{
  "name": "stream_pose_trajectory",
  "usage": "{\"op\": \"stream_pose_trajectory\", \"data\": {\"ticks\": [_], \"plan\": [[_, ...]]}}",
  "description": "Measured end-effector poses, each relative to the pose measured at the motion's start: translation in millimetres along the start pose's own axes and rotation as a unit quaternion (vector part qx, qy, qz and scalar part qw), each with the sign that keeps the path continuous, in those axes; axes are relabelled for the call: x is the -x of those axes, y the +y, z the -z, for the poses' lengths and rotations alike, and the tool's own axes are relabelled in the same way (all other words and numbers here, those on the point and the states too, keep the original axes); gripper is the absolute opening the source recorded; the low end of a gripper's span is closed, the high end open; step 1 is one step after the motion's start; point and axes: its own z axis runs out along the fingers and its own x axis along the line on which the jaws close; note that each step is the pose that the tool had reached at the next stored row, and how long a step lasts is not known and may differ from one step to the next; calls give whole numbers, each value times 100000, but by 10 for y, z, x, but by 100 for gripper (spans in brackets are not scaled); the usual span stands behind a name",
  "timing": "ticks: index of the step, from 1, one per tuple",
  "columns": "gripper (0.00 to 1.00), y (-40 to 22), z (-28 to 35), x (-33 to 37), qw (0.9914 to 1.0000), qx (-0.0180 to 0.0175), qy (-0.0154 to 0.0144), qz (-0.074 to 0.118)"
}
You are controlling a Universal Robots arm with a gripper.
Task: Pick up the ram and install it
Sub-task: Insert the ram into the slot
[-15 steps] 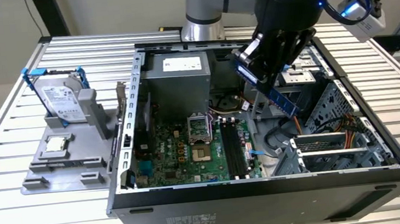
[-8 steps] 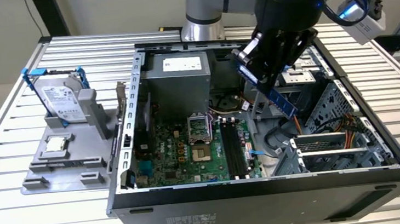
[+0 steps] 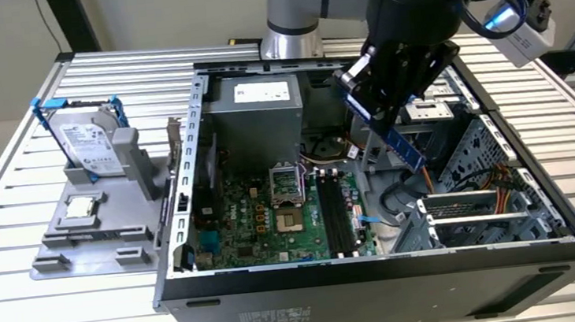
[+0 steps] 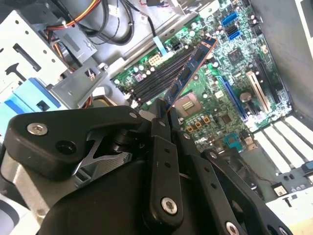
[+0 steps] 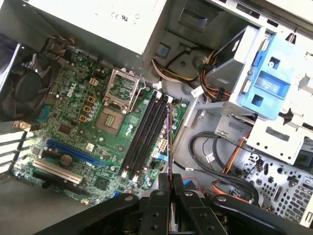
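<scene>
My gripper (image 3: 382, 100) is shut on the ram (image 3: 399, 141), a thin blue-dark stick held tilted in the air above the open computer case (image 3: 382, 266). The stick hangs over the case's right-hand part in the exterior view, to the right of the black memory slots (image 3: 335, 213) on the green motherboard (image 3: 256, 219) and well above them. In the second wrist view the ram (image 4: 188, 73) juts out from the black fingertips (image 4: 160, 111) toward the slots (image 4: 156, 76). In the first wrist view the ram (image 5: 168, 142) appears edge-on, running alongside the slots (image 5: 146, 134), with my gripper (image 5: 169, 180) closed around its near end.
A grey fixture (image 3: 55, 266) at the exterior view's left holds a silver hard drive in a blue frame (image 3: 90, 140) and a small square processor chip (image 3: 81, 206). Inside the case are the power supply (image 3: 256, 108), the processor socket (image 3: 287, 185), cable bundles (image 5: 215, 156) and a blue drive bracket (image 5: 269, 83).
</scene>
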Motion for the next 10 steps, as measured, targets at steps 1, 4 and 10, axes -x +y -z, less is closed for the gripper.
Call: {"op": "stream_pose_trajectory", "data": {"ticks": [1,4,10], "plan": [[0,0,0,0,100000,-16,-8,-307],[0,0,0,0,99997,-37,-18,-712],[0,0,0,0,99997,-35,-21,-755]]}}
